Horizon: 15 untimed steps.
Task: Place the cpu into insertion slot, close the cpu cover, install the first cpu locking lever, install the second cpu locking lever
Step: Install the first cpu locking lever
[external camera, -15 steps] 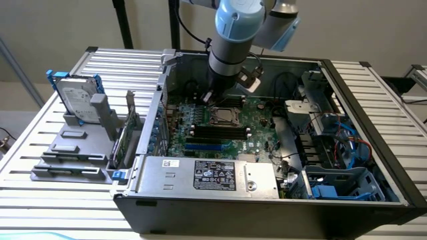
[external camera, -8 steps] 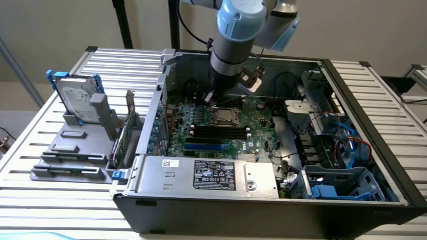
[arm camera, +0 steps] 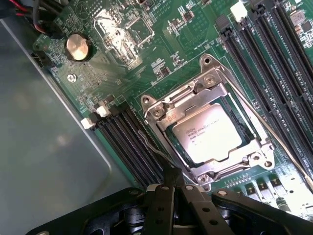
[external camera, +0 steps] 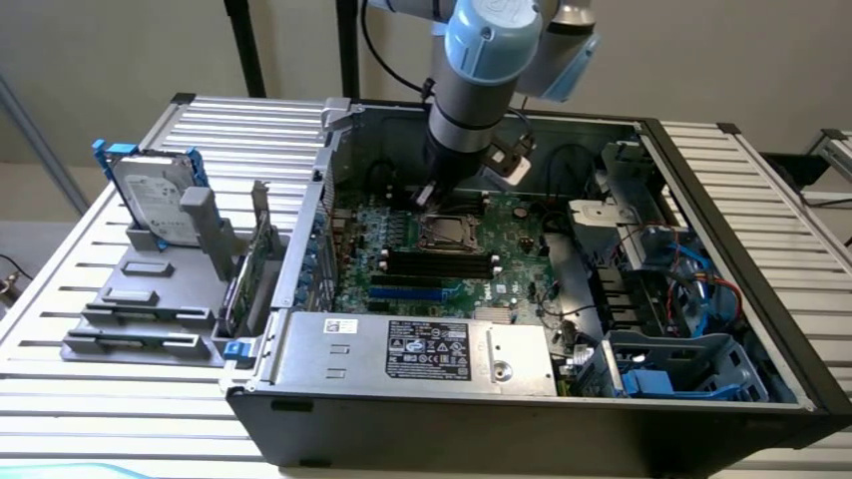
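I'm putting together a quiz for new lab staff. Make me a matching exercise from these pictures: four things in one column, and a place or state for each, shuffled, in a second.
Things
1. cpu
2. coin battery
3. hard drive
4. gripper

Place or state
A. standing in a grey holder outside the computer case
B. shut, tips by a thin wire lever
C. round and shiny on the green board
D. seen through the window of the silvery cpu cover

Pairs: 1-D, 2-C, 3-A, 4-B

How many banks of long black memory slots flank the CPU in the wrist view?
2. One bank lies on the coin cell side of the cpu; the other bank lies on the opposite side. One runs out of frame and the other goes behind the gripper, so more could be hidden.
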{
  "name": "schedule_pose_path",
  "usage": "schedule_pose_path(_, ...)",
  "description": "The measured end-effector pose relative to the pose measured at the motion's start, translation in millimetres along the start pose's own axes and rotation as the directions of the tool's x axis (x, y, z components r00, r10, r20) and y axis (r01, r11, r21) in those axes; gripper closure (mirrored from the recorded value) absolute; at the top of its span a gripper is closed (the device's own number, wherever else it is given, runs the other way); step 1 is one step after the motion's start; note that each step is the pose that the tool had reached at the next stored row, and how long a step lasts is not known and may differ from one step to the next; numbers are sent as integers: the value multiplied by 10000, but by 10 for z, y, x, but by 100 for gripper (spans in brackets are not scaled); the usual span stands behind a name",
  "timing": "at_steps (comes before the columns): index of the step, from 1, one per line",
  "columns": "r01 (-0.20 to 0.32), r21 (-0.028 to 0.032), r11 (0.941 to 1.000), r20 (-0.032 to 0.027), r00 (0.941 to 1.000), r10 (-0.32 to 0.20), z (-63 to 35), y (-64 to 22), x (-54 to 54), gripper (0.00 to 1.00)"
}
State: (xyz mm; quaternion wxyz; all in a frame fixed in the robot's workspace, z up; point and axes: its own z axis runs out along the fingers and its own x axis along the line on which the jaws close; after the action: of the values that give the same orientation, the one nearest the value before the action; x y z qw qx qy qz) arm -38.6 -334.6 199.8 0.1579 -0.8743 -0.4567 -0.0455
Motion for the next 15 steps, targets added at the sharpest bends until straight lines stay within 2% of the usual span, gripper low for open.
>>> schedule_pose_path(9, -7, -69, 10000, 96, 10000, 8, 15, 82, 62, 89)
schedule_pose_path(15, -6, -68, 10000, 96, 10000, 7, 15, 65, 51, 89)
